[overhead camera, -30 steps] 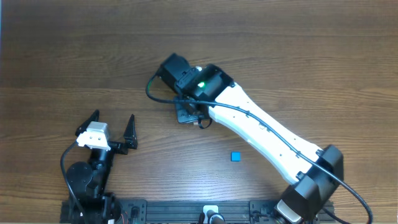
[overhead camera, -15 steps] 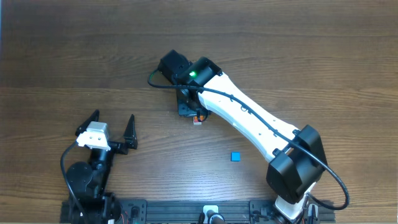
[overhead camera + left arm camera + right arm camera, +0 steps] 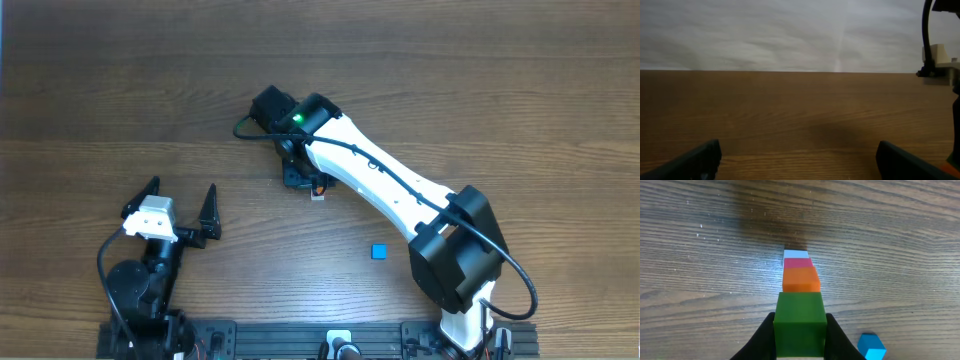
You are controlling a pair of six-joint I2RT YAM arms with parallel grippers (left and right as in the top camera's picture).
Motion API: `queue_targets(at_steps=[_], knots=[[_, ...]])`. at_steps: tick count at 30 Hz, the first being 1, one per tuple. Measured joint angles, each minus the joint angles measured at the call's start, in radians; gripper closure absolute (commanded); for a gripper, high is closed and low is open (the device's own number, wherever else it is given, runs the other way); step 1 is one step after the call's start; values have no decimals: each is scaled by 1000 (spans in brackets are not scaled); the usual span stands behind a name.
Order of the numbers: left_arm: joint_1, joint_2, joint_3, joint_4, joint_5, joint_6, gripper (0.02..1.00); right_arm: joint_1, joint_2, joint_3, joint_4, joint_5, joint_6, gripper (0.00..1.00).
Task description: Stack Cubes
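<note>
**Green cube (image 3: 800, 314) in the right gripper (image 3: 800, 327), directly over a three-cube column (image 3: 318, 193)**

The green cube sits between the right gripper's two fingers, which press on its opposite side faces and are opened just to the cube's width. Its top face is square to the fingers, and its edges line up with those of the cubes beneath. Whether it rests on the column or hangs just clear of it cannot be told.

The column stands near the middle of the table (image 3: 500, 80). Its long axis is upright, rising from the wood toward the wrist camera. From the table up it is made of a white cube (image 3: 796, 254), a red cube (image 3: 798, 262) and an orange cube (image 3: 801, 280).

Bare wood lies on every side of the column. The nearest loose thing is a blue cube (image 3: 871, 346), which lies flat and well apart from the column, toward the arm bases. The left gripper (image 3: 182, 187) sits low near its own base, far off to the left, with its fingers spread wide and holding nothing. From its wrist camera, open tabletop runs to the table's far edge, where it meets a pale wall (image 3: 765, 30).

Count: five cubes, one each of green, orange, red, white and blue. Two grippers, one loaded and one empty.
</note>
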Motion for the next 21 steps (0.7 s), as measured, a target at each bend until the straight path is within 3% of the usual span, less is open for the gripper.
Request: queue_targets(at_steps=[21], knots=[[0,0,0,0,0,0,18,0,3,-8,26,14,13,991]])
